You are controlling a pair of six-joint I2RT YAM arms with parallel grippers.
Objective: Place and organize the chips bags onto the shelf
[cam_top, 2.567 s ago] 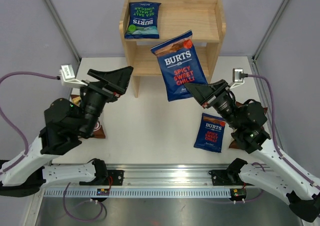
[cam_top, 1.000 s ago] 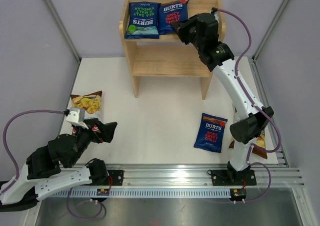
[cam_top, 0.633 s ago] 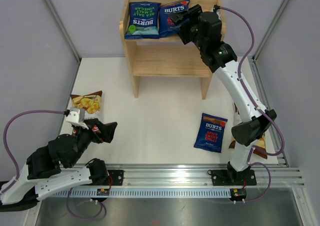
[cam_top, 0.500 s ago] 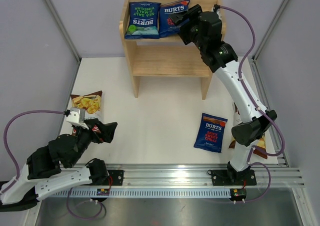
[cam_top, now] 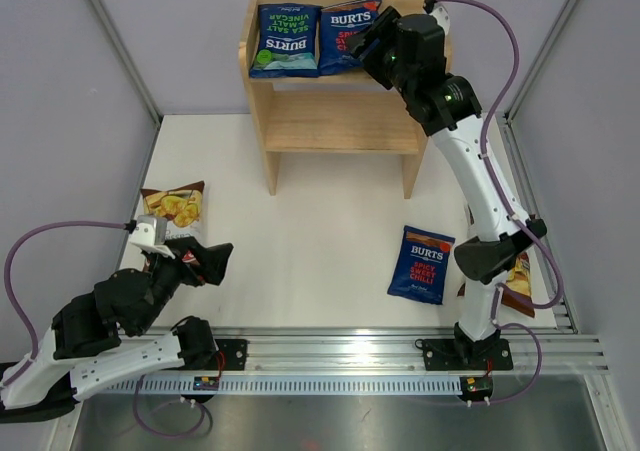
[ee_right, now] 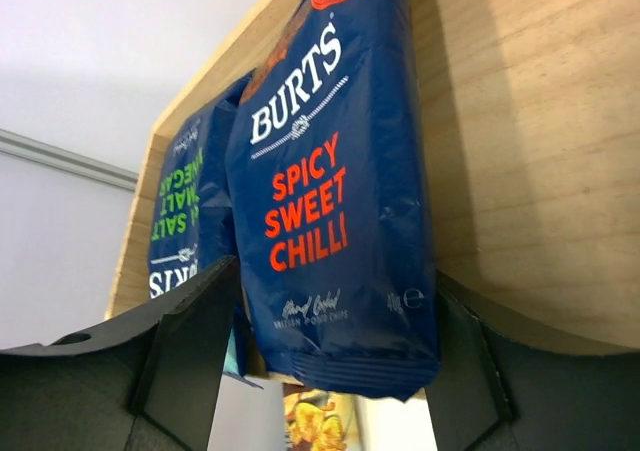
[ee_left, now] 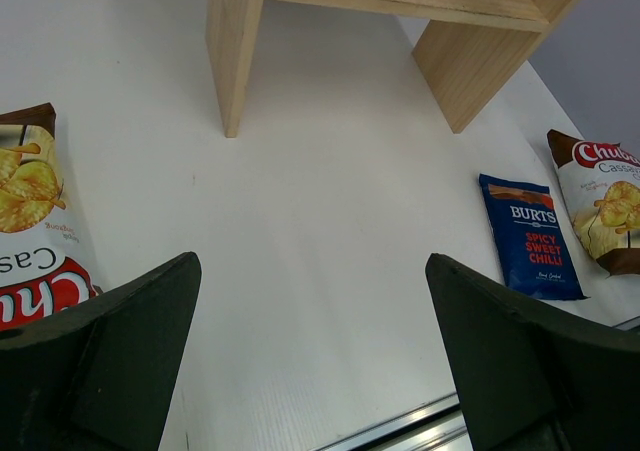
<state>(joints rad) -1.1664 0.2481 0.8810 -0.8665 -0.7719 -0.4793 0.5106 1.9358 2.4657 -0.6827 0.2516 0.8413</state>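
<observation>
left arm (cam_top: 100, 316) is sitting folded up low by its base on the near-left side, elbow tucked back, wrist lying low and pointing forward and a bit to the right. left gripper (cam_top: 212, 261) is hanging open, and its fingers (ee_left: 130, 341) are showing spread wide in the wrist cam. right arm (cam_top: 468, 161) is standing stretched nearly all the way out, rising from its base and leaning far toward the back, wrist angling left. right gripper (cam_top: 365, 39) is also holding its jaws wide apart, fingers sitting at the two bottom corners of its own cam
</observation>
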